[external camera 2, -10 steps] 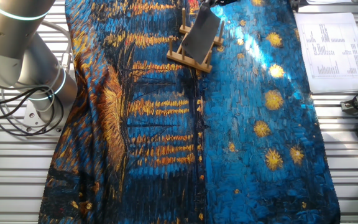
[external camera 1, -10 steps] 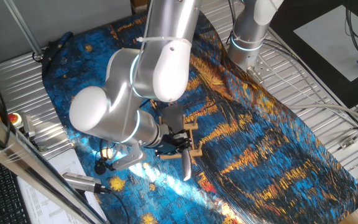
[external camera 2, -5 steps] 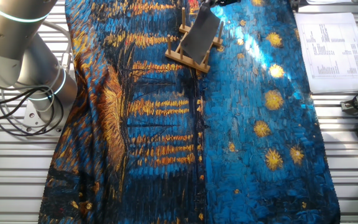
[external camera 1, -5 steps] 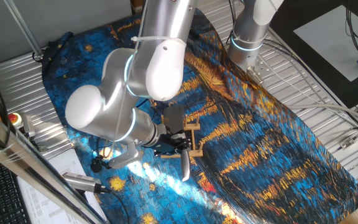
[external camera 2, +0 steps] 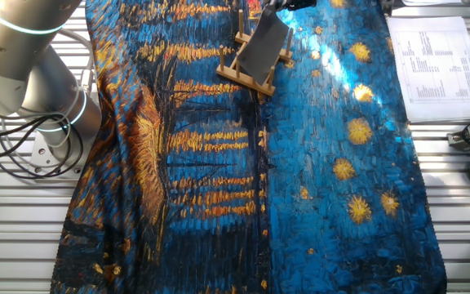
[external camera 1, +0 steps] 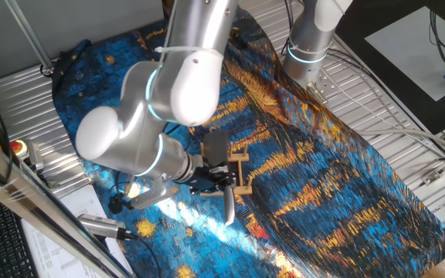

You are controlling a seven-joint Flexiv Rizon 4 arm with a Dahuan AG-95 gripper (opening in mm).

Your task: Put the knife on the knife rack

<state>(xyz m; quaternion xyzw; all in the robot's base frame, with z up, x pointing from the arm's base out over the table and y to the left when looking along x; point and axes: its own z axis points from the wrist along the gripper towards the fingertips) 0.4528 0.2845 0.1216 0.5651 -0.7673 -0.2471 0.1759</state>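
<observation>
- Tool [external camera 1: 216, 179] was seen at the knife's [external camera 2: 263, 45] handle; whether clamped or apart could not be told.
- Knife lay across the knife rack [external camera 2: 246, 72], blade tilted.
- Placing step was judged nearly done; release and straight withdrawal were called for next.

Two high cameras on opposite sides
Both look down steeply, sharing the knife rack [external camera 1: 236, 174] [external camera 2: 250, 63] on the table's starry cloth [external camera 1: 338, 177] [external camera 2: 317, 180].

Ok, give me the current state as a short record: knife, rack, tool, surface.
knife: grey blade tilted, leaning across the knife rack
knife rack: tan wood, standing on the cloth near its far end in the other fixed view
tool: at the knife's handle end; open or shut cannot be told
surface: blue and gold painted cloth over the table
</observation>
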